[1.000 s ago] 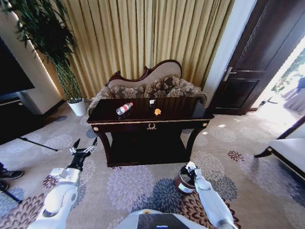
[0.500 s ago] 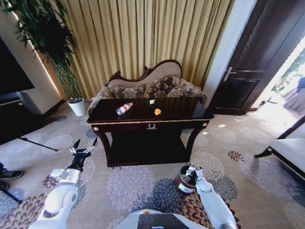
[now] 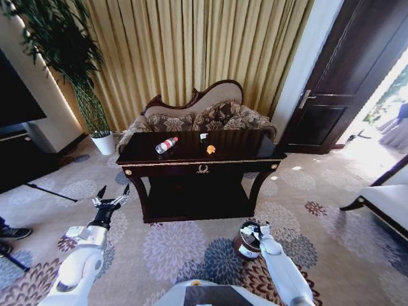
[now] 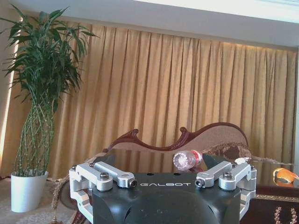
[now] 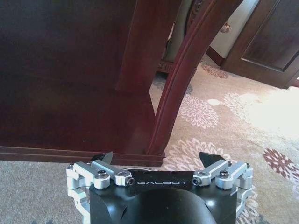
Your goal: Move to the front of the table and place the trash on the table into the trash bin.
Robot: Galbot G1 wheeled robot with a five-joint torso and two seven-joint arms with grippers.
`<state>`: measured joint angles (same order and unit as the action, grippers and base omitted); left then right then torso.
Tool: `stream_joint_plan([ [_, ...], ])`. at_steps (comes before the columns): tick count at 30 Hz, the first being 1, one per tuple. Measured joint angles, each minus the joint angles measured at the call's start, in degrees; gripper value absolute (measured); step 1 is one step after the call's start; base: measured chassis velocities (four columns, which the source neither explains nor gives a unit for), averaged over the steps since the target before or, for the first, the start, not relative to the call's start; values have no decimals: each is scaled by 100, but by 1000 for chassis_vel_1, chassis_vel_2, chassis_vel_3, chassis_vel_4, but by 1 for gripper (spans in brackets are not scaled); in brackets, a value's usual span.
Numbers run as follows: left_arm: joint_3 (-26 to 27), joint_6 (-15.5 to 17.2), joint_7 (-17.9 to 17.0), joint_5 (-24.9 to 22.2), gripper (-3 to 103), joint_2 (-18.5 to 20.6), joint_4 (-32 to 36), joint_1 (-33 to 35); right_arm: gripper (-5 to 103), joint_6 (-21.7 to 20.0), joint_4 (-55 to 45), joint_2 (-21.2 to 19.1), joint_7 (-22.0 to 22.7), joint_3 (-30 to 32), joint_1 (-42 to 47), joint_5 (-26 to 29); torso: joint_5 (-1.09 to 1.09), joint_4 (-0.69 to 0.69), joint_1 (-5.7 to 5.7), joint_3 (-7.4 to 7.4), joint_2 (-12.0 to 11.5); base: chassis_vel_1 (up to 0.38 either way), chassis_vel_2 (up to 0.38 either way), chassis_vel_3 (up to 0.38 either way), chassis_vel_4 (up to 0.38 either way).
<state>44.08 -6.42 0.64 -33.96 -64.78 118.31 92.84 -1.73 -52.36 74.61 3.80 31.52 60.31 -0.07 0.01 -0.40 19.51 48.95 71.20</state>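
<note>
Seen from the head camera, the robot stands facing the dark worktop (image 3: 191, 148), where the trash waits: a clear bottle (image 3: 166, 145) lying on its side toward the left, an orange scrap (image 3: 210, 149) near the middle and a white paper bit (image 3: 203, 136) just behind it. The trash bin (image 3: 245, 242) sits on the flowered carpet in front of the worktop's right leg. The left claw (image 3: 112, 196) hangs low off the worktop's left corner, its fingers spread and empty. The right claw (image 3: 260, 231) hovers at the bin's rim.

From the left wrist, the left claw (image 4: 163, 179) is wide open, the bottle (image 4: 187, 159) and orange scrap (image 4: 284, 175) ahead of it on the worktop's surface.

From the right wrist, the right claw (image 5: 159, 161) is spread and holds nothing, with the worktop's curved leg (image 5: 180, 88) close ahead.

The risk: so near the rim, the right arm could tip the light bin, and a careless reach could roll the bottle off the glossy top.
</note>
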Motion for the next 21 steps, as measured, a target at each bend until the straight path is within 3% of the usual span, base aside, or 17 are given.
stream_joint_plan([
  [6,-2,-19,1,-4,100,0,-17,-5,100,0,-17,-1,50,-2,-20,41,0,0,0,0,0,0,0,0,0],
  [11,0,-21,2,-6,100,-2,-25,-13,100,-38,-278,-1,116,35,18,432,0,0,0,0,0,0,0,0,0],
  [14,6,-21,-8,-2,100,-11,-26,-26,100,-483,-1094,61,196,175,211,1212,1,0,0,0,0,0,0,0,0],
  [21,53,-18,-19,0,100,-11,28,-25,100,-998,-2618,33,170,452,688,1795,0,-2,0,0,0,0,0,0,0],
])
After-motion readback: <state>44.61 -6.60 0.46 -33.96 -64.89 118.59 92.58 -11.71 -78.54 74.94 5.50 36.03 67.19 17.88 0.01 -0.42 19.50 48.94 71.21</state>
